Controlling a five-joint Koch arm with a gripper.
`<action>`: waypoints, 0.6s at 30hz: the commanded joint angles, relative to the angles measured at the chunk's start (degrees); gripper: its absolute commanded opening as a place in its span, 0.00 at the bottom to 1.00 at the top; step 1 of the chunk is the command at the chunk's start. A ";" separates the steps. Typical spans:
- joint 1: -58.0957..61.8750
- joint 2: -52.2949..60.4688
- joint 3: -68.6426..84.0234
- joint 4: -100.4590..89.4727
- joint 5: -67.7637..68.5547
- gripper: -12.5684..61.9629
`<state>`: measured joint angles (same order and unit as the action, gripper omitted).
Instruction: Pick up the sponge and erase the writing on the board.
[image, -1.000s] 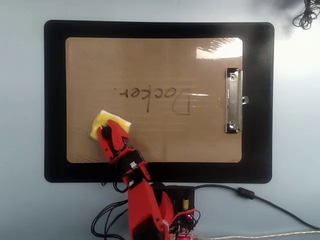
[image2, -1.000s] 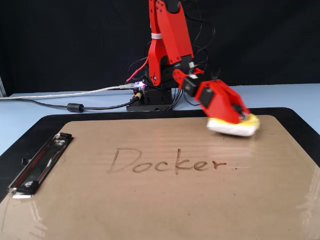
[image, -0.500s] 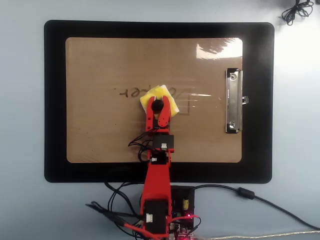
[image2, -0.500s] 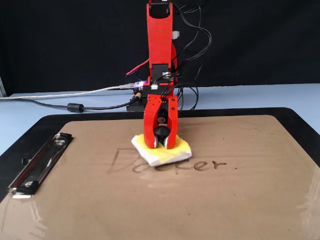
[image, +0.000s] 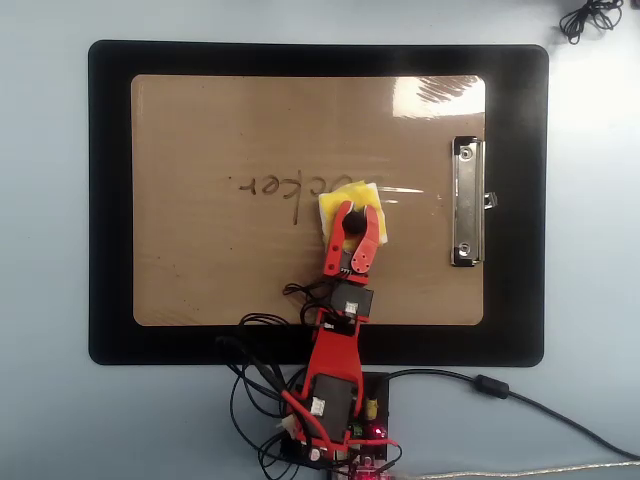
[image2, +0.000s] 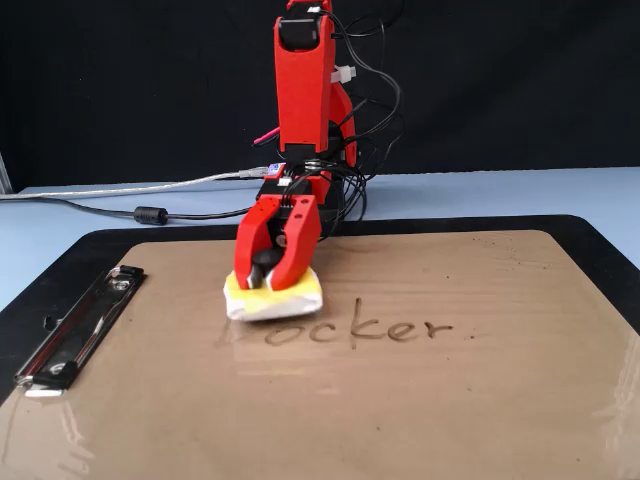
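- We see no container; the bearing surfaces are the black mat (image: 110, 200) and, on it, the board (image: 200, 270) with its metal clip (image: 466, 200) at the right edge in the overhead view
- The gripper (image: 355, 212) clamps the sponge (image: 340, 197) between its jaws and presses it flat on the board
- In the overhead view the sponge sits at the right end of the writing (image: 285, 186), covering the first letter; we read "ocker" to its left
- In the fixed view the sponge (image2: 290, 298) lies at the left end of the writing (image2: 385, 329), with a faint stroke just below it
- Compared with half a second ago, we find the sponge moved along the word toward the clip side: it covered the middle letters then, the end letter now
- The arm (image: 335, 370) now leans toward the clip side in the overhead view; earlier it pointed straight up the picture
- The letters uncovered since then remain legible
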<state>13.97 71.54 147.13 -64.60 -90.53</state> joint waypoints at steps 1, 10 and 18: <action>1.85 -7.91 -10.55 -1.49 -2.46 0.06; 2.81 -5.54 2.55 -10.72 -4.75 0.06; -2.37 -8.00 -12.66 4.04 -4.75 0.06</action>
<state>12.13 66.18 139.13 -65.04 -93.60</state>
